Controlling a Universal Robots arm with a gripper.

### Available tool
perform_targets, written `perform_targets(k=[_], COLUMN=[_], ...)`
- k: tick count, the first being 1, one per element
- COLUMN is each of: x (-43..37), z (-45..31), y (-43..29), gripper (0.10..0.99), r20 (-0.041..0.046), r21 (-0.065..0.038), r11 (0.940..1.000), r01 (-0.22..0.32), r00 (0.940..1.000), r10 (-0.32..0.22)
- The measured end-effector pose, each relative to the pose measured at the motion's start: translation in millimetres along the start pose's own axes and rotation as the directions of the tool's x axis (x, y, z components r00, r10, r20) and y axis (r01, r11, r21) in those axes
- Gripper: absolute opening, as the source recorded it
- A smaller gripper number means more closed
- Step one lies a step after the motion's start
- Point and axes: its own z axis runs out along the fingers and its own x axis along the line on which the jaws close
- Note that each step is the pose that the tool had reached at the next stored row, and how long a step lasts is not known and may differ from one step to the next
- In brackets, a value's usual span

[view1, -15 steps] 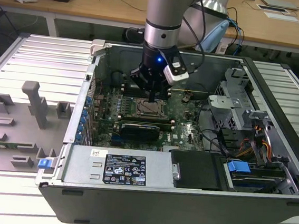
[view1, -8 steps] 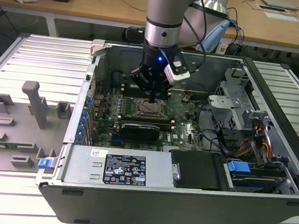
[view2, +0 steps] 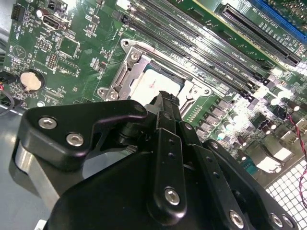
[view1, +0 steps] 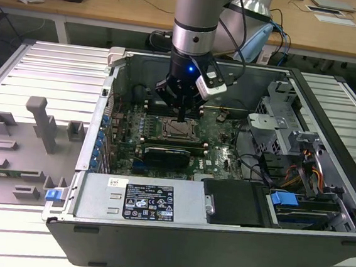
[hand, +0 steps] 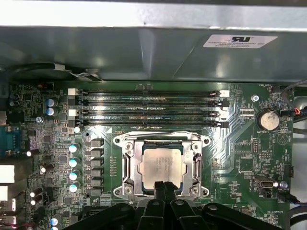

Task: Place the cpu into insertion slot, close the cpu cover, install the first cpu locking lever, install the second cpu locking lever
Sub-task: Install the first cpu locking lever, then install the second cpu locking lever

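Note:
The cpu (hand: pixel 162 165), a pale silvery square, lies in the insertion slot (hand: pixel 197 140) on the green board. The silvery cpu cover (hand: pixel 129 165) lies flat around it, and the chip shows through its window. My gripper (hand: pixel 163 188) is shut with its fingers pressed together and nothing between them. Its tip is at the edge of the cover nearest the wrist. In the exterior view the gripper (view1: pixel 181 116) points straight down just above the slot (view1: pixel 179 130). The second wrist view shows the fingertips (view2: pixel 165 98) right at the cpu (view2: pixel 151 82).
Long black memory slots (hand: pixel 148 108) run beside the socket, and a row of capacitors (hand: pixel 74 160) stands on another side. The computer case wall (view1: pixel 109 95), a drive cage (view1: pixel 279 127) and cables (view1: pixel 307 171) surround the board. Grey fixtures (view1: pixel 37 126) stand outside at the exterior view's left.

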Motion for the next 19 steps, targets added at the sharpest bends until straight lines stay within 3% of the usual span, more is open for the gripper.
perform_targets(k=[11,19], x=[0.0,0.2], z=[-1.2,-0.8], y=[-0.5,-11.2], gripper=[0.106,0.106], r20=[-0.0001,0.0001], r21=[0.0,0.0], r11=[1.0,1.0], r01=[0.0,0.0], r00=[1.0,1.0], r10=[0.0,0.0])
